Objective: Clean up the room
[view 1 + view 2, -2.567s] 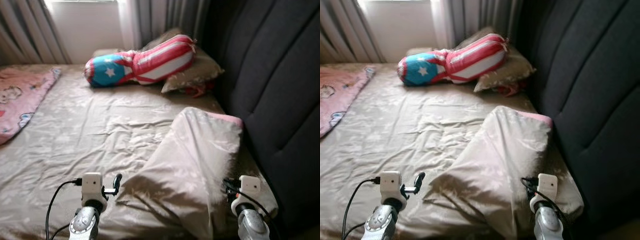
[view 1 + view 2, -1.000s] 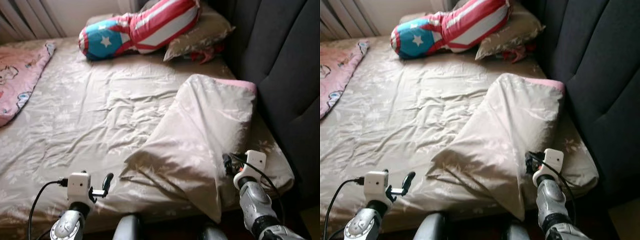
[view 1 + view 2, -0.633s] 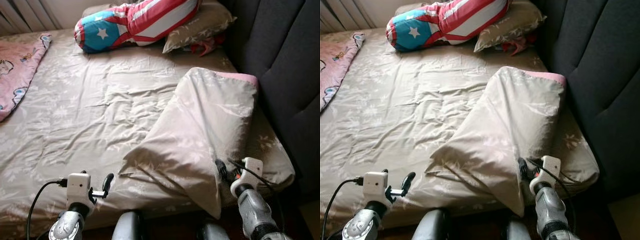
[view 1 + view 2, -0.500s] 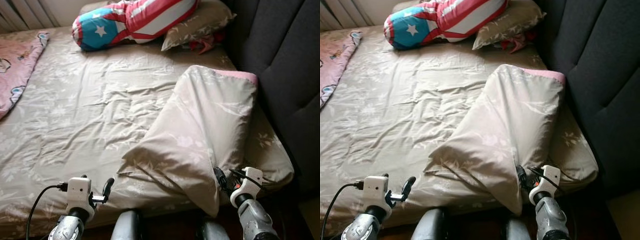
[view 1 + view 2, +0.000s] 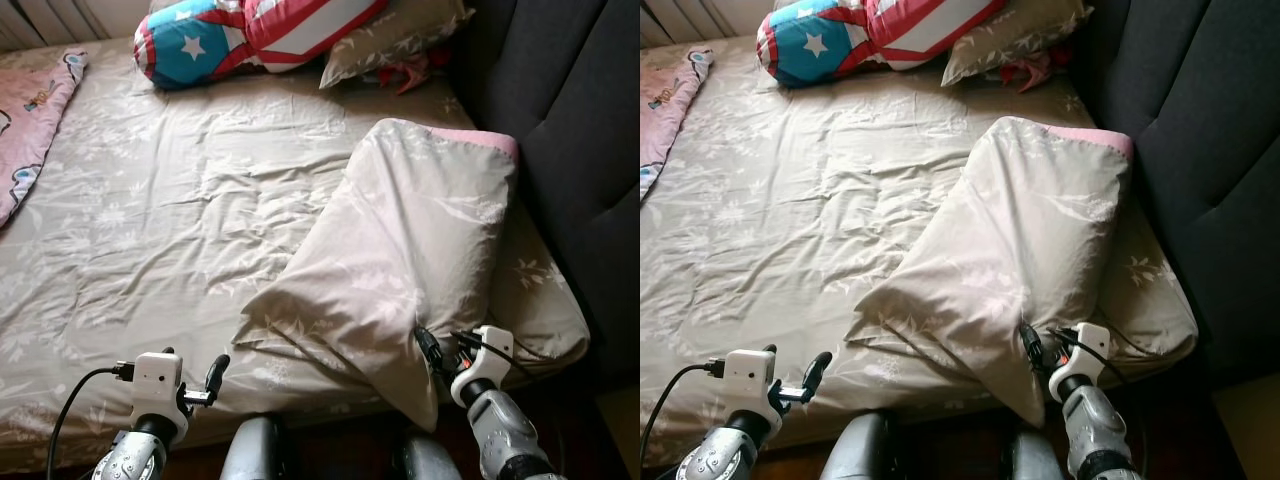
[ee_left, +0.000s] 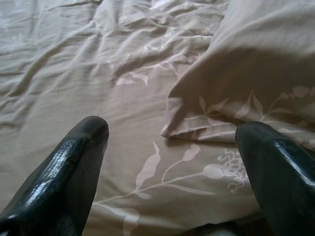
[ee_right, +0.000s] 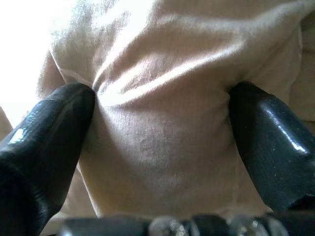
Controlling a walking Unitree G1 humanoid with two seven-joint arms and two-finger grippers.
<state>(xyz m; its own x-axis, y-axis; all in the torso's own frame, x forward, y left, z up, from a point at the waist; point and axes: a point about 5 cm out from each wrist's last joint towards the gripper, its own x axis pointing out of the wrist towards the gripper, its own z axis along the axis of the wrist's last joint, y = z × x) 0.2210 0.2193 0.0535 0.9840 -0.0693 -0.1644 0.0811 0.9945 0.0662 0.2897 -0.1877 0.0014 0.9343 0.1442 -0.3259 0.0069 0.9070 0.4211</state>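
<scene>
One beige pillow (image 5: 400, 260) lies aslant on the bed's near right part, its pink-edged end toward the dark headboard (image 5: 570, 120) at about two o'clock and its pointed lower corner hanging over the mattress edge at about five o'clock. At that corner the right gripper (image 5: 432, 352) sits against the fabric; the head views show only its upper finger against the cloth, while the right wrist view shows both black fingers (image 7: 47, 132) spread apart with a bulge of the pillowcase pushed in between them, the cloth touching each inner face without being pinched flat. The left gripper (image 5: 212, 378) hovers near the bed's front edge at about seven o'clock, its fingers (image 6: 69, 167) wide apart and holding nothing; its wrist view looks along the floral sheet (image 5: 150, 230) to the pillow's other low corner, which lies just ahead, nearer one finger. Farther off, at twelve o'clock, a stars-and-stripes cushion (image 5: 240, 35) leans on another beige pillow (image 5: 395, 35), and a pink blanket (image 5: 30, 120) lies at ten o'clock.
</scene>
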